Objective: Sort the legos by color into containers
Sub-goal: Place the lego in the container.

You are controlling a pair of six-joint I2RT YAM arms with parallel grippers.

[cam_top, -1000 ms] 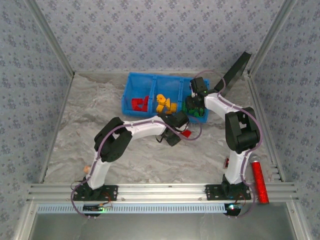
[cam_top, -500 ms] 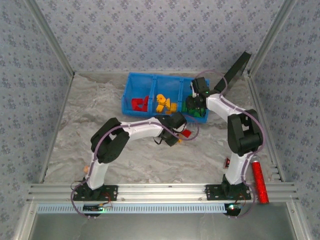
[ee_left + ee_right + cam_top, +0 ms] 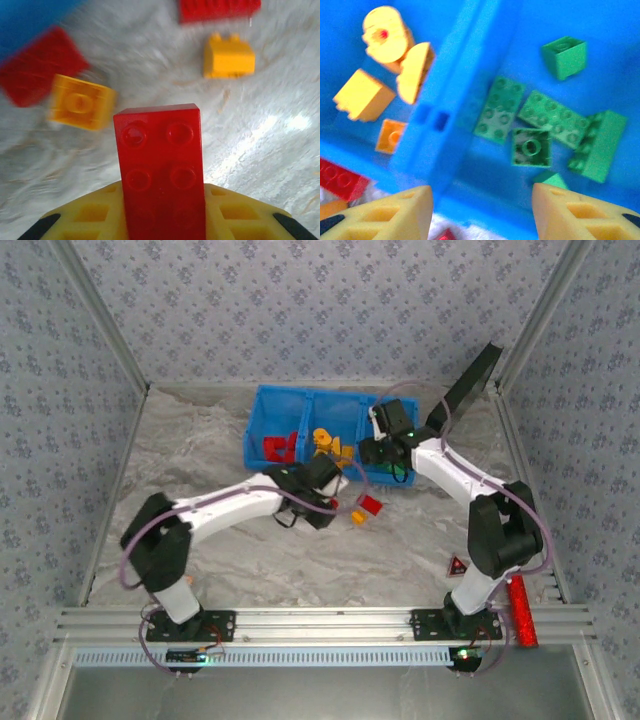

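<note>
Fingers [image 3: 90, 217] of the left hand [image 3: 160, 220] are clenched on a red lego [image 3: 160, 165], studs toward the camera, over the tabletop [image 3: 260, 135]. Loose red and yellow-orange legos [image 3: 80, 102] lie there near the blue bin [image 3: 262, 405]. The right hand [image 3: 480, 215] is released, with nothing between its fingers. It hovers over the bin's right compartment, where green legos [image 3: 540, 112] lie. Yellow legos [image 3: 385, 35] sit in the middle compartment.

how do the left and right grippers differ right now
The left gripper is shut on a red brick; the right gripper is open and empty. The left hangs over the table, the right over the bin. Both have yellow fingers.
</note>
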